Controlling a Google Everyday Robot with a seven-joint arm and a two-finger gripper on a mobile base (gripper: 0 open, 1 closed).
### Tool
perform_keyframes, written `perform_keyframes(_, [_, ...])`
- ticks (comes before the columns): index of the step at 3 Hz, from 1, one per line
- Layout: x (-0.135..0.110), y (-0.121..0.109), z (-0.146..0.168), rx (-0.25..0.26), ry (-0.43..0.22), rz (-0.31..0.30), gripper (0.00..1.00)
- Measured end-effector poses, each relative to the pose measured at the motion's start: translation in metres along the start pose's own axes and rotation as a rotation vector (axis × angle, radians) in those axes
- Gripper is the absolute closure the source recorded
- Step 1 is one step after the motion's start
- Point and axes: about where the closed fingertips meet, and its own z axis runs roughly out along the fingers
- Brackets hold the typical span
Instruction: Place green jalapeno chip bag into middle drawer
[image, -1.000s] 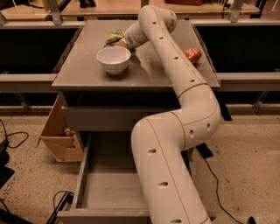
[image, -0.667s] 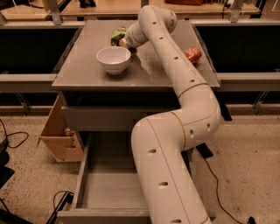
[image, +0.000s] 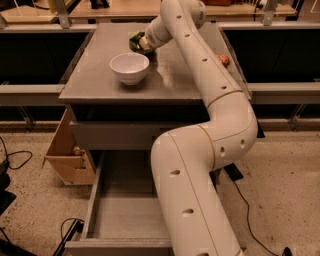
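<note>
At the far edge of the grey cabinet top (image: 172, 80), behind the white ceramic bowl (image: 129, 67), my gripper (image: 143, 43) sits at the glossy green jalapeno chip bag (image: 133, 39); it has just closed on the bag.

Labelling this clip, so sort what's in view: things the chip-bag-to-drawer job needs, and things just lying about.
Job:
green jalapeno chip bag, at the back of the tabletop
gripper, right at the bag
middle drawer, pulled open below

Lying about:
white bowl
orange-red soda can, at the tabletop's right edge
cardboard box, beside the drawer
</note>
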Motion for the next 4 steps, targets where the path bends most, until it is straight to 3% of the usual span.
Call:
perform_keyframes(1, [-0.016,-0.001,-0.038,-0.002,0.024,-0.055,1.0])
perform_keyframes(2, [-0.015,0.0,-0.082,-0.021,0.091,-0.054,1.0])
perform_keyframes(4, [0.017,-0.006,-0.162,-0.023,0.267,0.083,1.0])
